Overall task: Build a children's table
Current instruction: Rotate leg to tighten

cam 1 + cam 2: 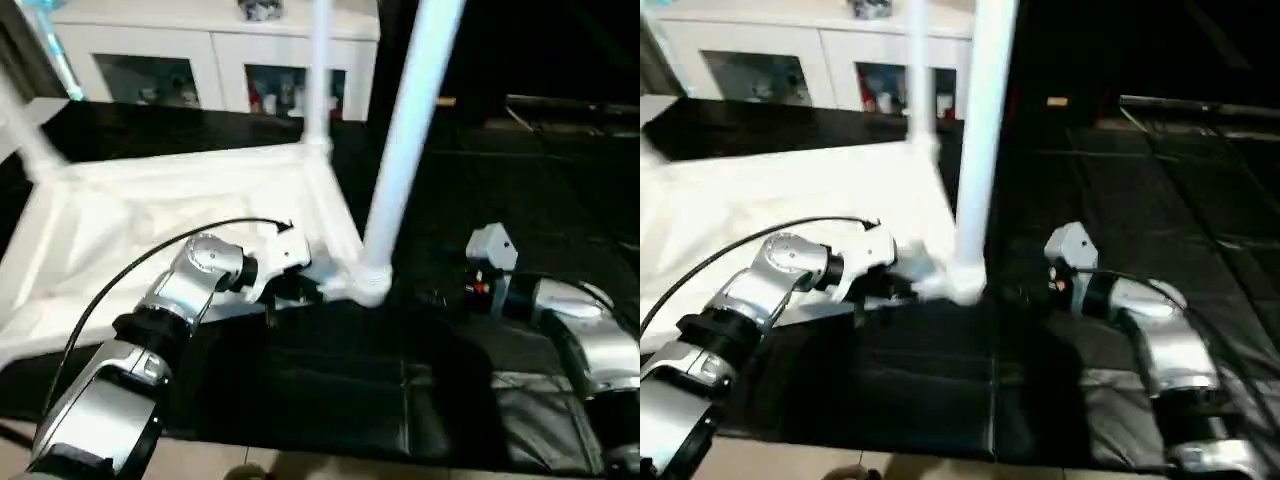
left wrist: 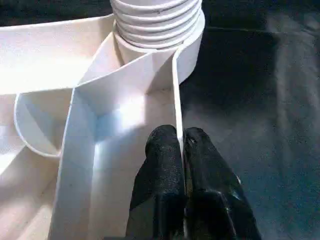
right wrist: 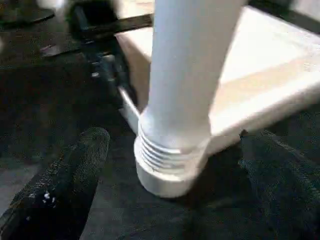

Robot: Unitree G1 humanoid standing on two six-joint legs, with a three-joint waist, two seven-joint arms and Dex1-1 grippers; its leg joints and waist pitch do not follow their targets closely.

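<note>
White ribbed plastic tabletop (image 1: 150, 215) lay upturned at centre left; left gripper (image 2: 181, 150) pinched its rim, right gripper (image 3: 170, 165) gaped just right of the near white tube leg (image 1: 405, 150), which probably needs further screwing.

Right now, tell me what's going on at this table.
The robot is assembling a children's table. The tabletop lies upside down on a black surface. The left pincer is shut on its thin rim by the near corner socket. A leg stands in that socket, its moulded rings showing. The right pincer is open short of the leg's base, not touching it.
</note>
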